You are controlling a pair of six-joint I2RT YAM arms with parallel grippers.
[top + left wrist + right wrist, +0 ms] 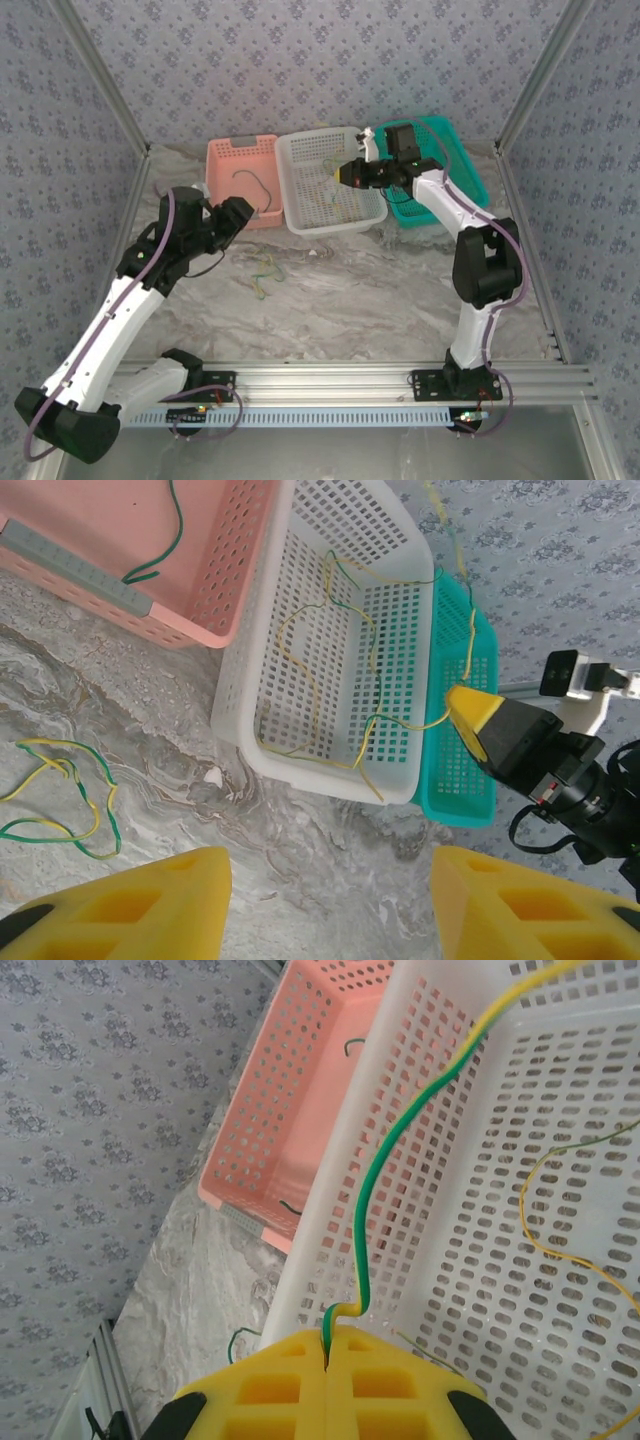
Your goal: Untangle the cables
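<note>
R pincer (pixel 327 1345) clamped on green-yellow cable (pixel 361 1222) over white basket (pixel 470 1140); L pincer (pixel 325 900) agape, empty.

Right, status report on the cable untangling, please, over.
Right gripper shut on green-yellow cable above white basket. Left gripper open, empty. Loose cables on table. Nothing blocking.

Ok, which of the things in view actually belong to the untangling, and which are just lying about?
Job: green-yellow cable pinched in the right gripper; yellow cables in the white basket; loose cables on the table; dark green cable in the pink basket.
Lying about: the baskets themselves, teal basket included, as mere containers.
</note>
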